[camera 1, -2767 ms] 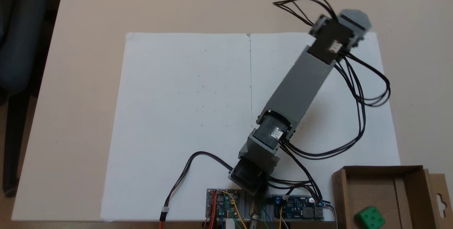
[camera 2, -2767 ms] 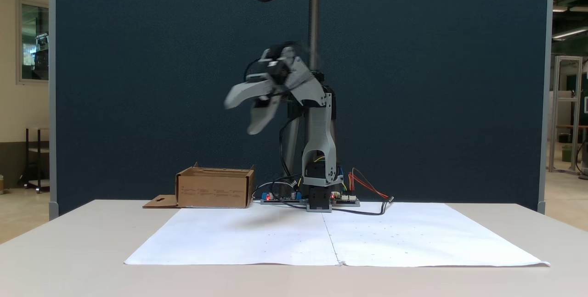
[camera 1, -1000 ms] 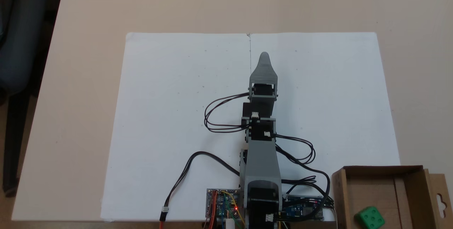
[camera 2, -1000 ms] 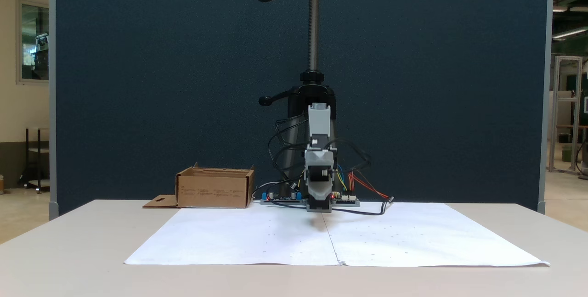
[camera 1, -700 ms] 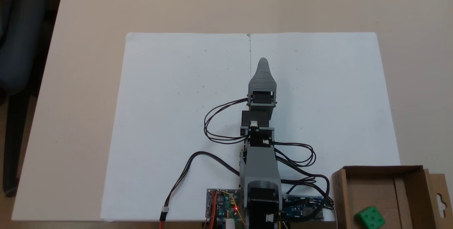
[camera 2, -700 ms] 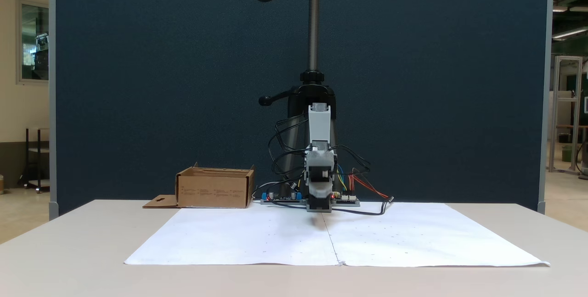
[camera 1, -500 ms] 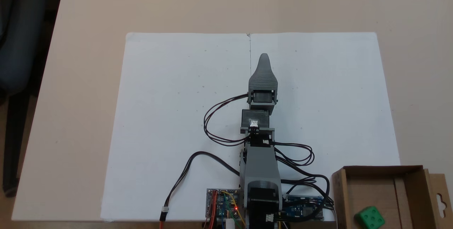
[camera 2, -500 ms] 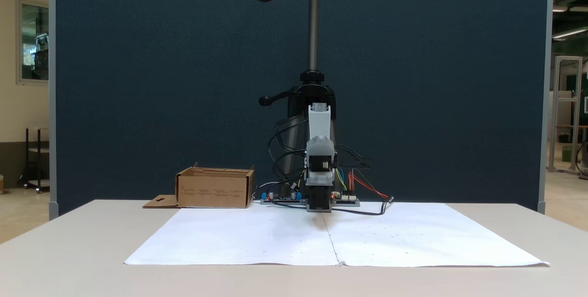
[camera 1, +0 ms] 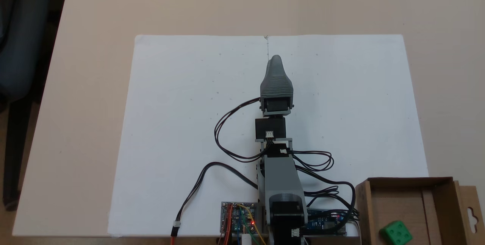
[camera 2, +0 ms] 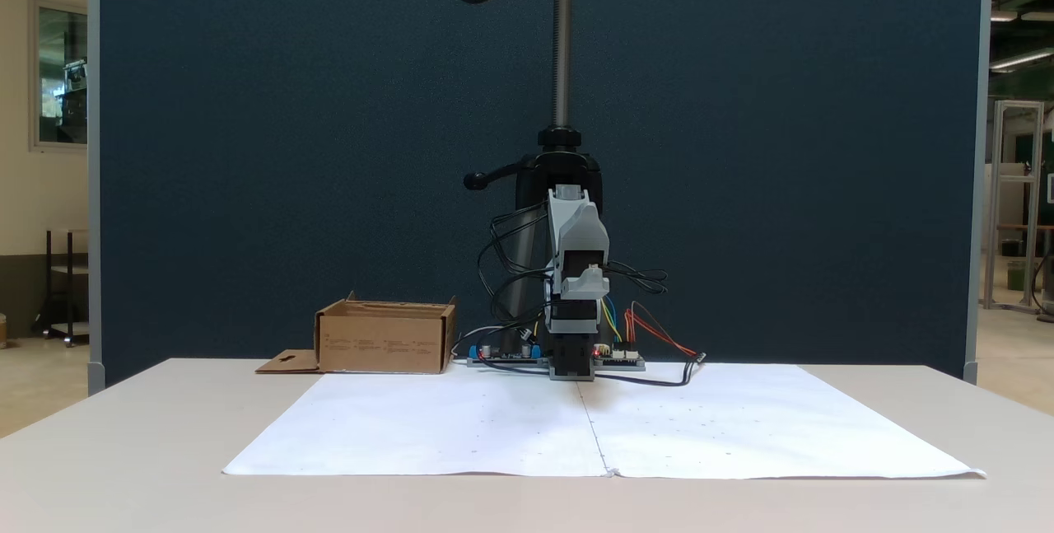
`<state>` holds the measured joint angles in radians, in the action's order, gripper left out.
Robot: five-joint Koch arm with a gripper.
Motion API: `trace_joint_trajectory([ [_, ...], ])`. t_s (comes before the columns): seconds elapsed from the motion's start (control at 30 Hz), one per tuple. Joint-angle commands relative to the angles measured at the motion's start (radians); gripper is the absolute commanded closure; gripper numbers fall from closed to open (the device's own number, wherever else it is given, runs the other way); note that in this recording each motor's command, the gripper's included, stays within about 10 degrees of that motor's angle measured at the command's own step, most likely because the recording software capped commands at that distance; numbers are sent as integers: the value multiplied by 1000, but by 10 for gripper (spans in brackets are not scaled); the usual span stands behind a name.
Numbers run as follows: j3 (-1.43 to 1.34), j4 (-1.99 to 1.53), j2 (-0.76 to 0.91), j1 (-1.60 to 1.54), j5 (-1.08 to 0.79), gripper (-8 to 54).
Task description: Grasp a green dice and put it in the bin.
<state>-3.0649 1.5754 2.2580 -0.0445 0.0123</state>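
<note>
The table (camera 1: 435,14) is a pale beige surface that reaches across both fixed views, with a dark blue partition (camera 2: 247,146) standing upright behind it; on the table lie two white paper sheets (camera 1: 197,124) side by side, their seam running down the middle; the arm (camera 1: 282,180) rises from its base at the near edge in the view from above and stretches out over the seam, folded low, with black cables (camera 1: 227,139) looping off both its sides; the bin (camera 1: 363,207), a brown cardboard box with low walls, sits at the lower right corner in the view from above, on the paper's corner and just beside the arm's base, with its side flap and cut-out slot at the far right; in the view from the front the bin (camera 2: 385,341) stands left of the arm, its flap lying flat on the table; the circuit boards (camera 1: 237,216) with coloured wires sit at the foot of the arm; the gripper (camera 1: 276,58) points away from the base over the seam, well apart from the bin; its jaws lie one over the other from above and are seen end-on from the front, so I cannot tell how far apart they stand; the green dice (camera 1: 396,233) rests on the floor of the bin, near its lower edge, five pips facing up
</note>
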Motion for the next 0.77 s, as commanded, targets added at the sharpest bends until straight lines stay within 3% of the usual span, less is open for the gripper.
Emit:
trace_joint_trajectory([
  [0.0,-66,86,109,-17,40,4],
  [0.73,-66,84,109,6,38,4],
])
